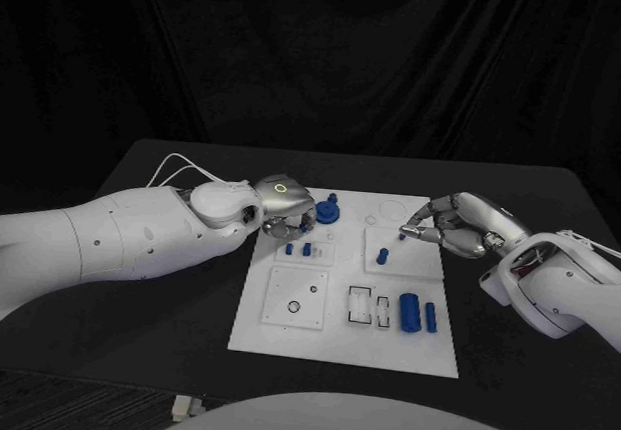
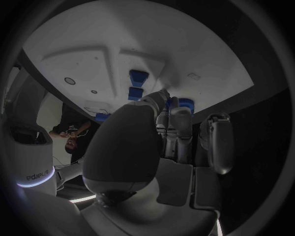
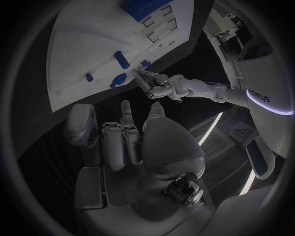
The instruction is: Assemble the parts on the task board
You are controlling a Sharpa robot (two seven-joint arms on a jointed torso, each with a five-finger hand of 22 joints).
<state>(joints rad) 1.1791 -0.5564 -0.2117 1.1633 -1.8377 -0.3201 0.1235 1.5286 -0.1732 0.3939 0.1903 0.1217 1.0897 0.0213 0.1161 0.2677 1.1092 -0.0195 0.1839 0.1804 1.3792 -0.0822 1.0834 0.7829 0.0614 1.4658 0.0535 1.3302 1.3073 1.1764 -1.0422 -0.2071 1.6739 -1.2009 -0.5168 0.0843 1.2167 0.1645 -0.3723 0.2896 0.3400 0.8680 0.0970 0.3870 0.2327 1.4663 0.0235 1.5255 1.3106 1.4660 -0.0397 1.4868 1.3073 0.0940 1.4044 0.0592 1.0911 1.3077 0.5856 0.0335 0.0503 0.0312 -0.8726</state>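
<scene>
Head view: the left hand (image 1: 285, 205) pinches a blue part (image 1: 327, 210) at the task board (image 1: 344, 338) far-left edge; the right hand (image 1: 452, 224), fingers curled on nothing, hovers over the far-right corner.

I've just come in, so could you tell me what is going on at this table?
The robot is assembling small blue parts on the white task board. Its left hand is at the board's far edge, fingers on a blue part there. The right hand hovers over the far right corner, holding nothing. Two blue cylinders lie nearer the robot.
</scene>
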